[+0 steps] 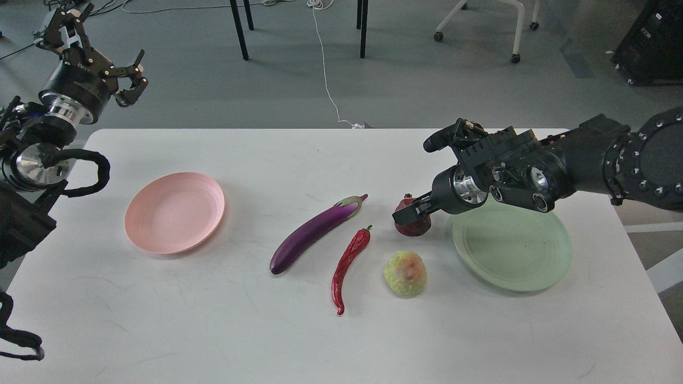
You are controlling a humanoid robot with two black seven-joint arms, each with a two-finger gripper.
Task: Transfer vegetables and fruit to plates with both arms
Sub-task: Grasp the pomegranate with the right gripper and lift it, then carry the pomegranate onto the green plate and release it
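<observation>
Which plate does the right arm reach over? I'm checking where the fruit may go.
The pale green plate, right of the produce; the right gripper extends over its far edge. The pink plate lies uncovered at left.

1. Eggplant (316,231): long, glossy purple, lying slantwise on the worktop (213,330), cap end farthest from me.
2. Chili pepper (349,260): slim, red, curved, just right of the eggplant.
3. Pomegranate-like fruit (412,221): dark red, right of the eggplant's cap, partly hidden.
4. Bumpy yellow-green fruit (405,273): right of the chili.
5. Pink plate (174,212): empty, well left of the eggplant.
6. Green plate (512,250): empty, well right.
</observation>
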